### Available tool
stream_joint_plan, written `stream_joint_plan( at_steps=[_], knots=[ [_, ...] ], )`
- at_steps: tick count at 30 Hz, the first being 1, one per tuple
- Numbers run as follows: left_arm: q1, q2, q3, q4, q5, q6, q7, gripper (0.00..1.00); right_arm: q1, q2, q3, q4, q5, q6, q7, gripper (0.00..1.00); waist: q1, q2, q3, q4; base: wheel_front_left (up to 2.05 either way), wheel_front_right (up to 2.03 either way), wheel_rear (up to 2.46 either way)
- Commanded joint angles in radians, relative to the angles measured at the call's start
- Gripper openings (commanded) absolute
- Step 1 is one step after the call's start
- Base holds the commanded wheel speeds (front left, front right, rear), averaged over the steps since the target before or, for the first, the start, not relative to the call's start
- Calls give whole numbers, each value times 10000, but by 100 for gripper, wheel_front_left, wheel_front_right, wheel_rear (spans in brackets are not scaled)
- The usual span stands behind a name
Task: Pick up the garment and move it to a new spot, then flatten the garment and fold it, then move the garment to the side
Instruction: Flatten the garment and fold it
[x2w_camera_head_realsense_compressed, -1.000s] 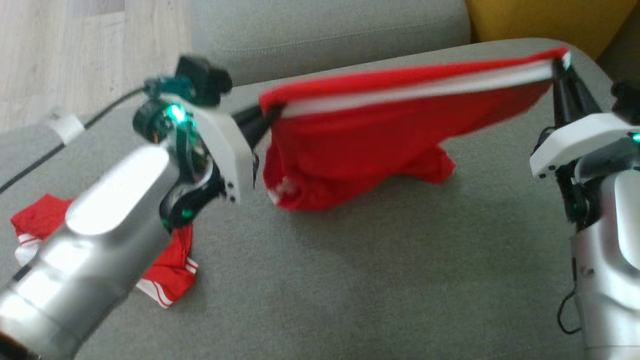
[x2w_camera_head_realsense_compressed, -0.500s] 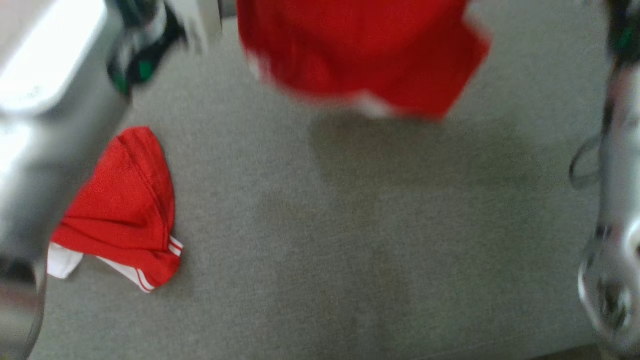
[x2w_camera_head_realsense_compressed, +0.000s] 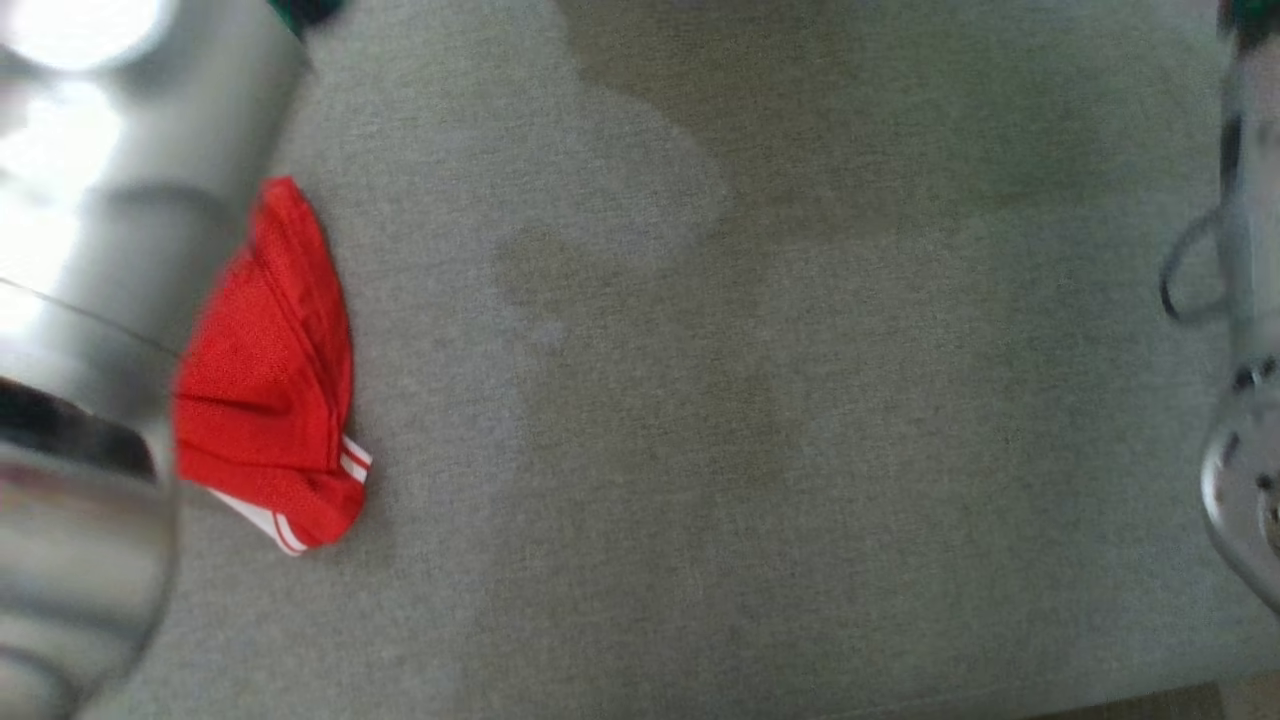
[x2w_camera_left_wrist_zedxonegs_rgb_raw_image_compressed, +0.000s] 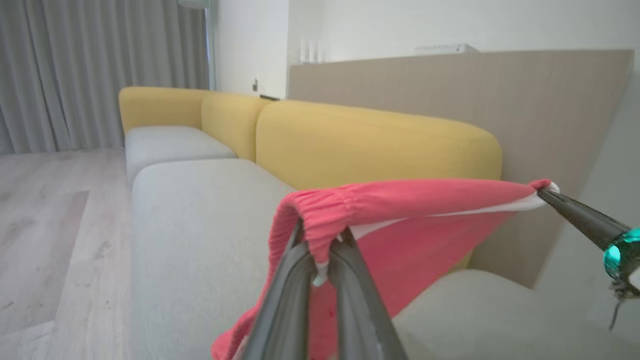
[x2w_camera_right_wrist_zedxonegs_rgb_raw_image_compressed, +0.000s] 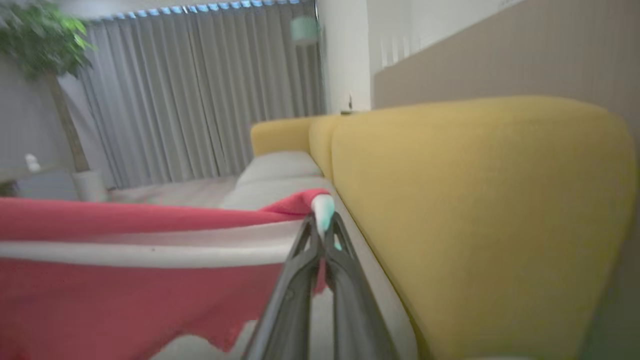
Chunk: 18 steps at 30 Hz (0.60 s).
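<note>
Held garment (x2w_camera_left_wrist_zedxonegs_rgb_raw_image_compressed: 425, 235), lower end past the left wrist view's edge

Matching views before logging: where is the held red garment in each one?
Head view: aimed below it; a second red garment lies left.
Left wrist view: held garment centre, stretched between left gripper and right gripper.
Right wrist view: held garment lower left, pinched by right gripper.
Shared landmark: grey seat cushion.

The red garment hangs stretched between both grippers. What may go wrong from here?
The left gripper and right gripper pinch only the ends of the waistband, so the red garment may slip out. Its hanging part may land bunched. A second garment lies on the cushion and may get caught.
</note>
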<state>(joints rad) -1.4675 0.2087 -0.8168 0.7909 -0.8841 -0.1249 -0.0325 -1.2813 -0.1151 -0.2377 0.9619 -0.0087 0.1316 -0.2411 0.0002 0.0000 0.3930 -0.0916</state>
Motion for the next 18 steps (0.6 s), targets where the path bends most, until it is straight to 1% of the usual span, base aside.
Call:
stream_joint_plan(
  at_steps=[1, 3, 5, 8, 9, 10, 13, 14, 16, 18],
  knots=[
    [55, 297, -2, -91, -1, -32, -98, 0, 256, -314, 88, 40, -151, -9, -94, 0, -2, 0, 11, 66, 0, 0, 0],
    [637, 265, -550, -251, -124, -48, -32, 0, 640, -618, 362, 669, -203, -9, 11, 0, -2, 0, 16, 110, 0, 0, 0],
    [1279, 362, -1126, -621, -419, -52, 131, 0, 955, -868, 671, 1226, -65, -9, 225, 0, -2, 0, -17, 138, 0, 0, 0],
    [2271, 684, -2000, -1319, -938, -54, 409, 0, 1436, -1211, 1274, 1974, 231, -9, 768, 0, -2, 0, -228, 145, 0, 0, 0],
    [2587, 802, -2249, -1569, -1132, -54, 497, 0, 1590, -1314, 1586, 2179, 297, -9, 979, 0, -2, 0, -316, 141, 0, 0, 0],
    [3148, 1019, -2797, -2055, -1389, -55, 685, 0, 1887, -1535, 2134, 2526, 553, -9, 1455, 0, -2, 0, -509, 153, 0, 0, 0],
    [3903, 1236, -3456, -2669, -1677, -56, 825, 0, 2352, -1823, 2874, 2790, 1007, -9, 2247, 0, -2, 0, -825, 139, 0, 0, 0],
    [3903, 1236, -3456, -2669, -1677, -56, 825, 0, 2352, -1823, 2874, 2790, 1007, -9, 2247, 0, -2, 0, -825, 139, 0, 0, 0],
    [4312, 1344, -3789, -2977, -1788, -56, 890, 0, 2676, -1961, 3397, 2863, 1334, -9, 2797, 0, -2, 0, -1011, 115, 0, 0, 0],
    [4600, 1417, -4037, -3138, -1649, -56, 896, 0, 2975, -2114, 3849, 2844, 1721, -9, 3232, 0, -2, 0, -1185, 97, 0, 0, 0]
  ],
)
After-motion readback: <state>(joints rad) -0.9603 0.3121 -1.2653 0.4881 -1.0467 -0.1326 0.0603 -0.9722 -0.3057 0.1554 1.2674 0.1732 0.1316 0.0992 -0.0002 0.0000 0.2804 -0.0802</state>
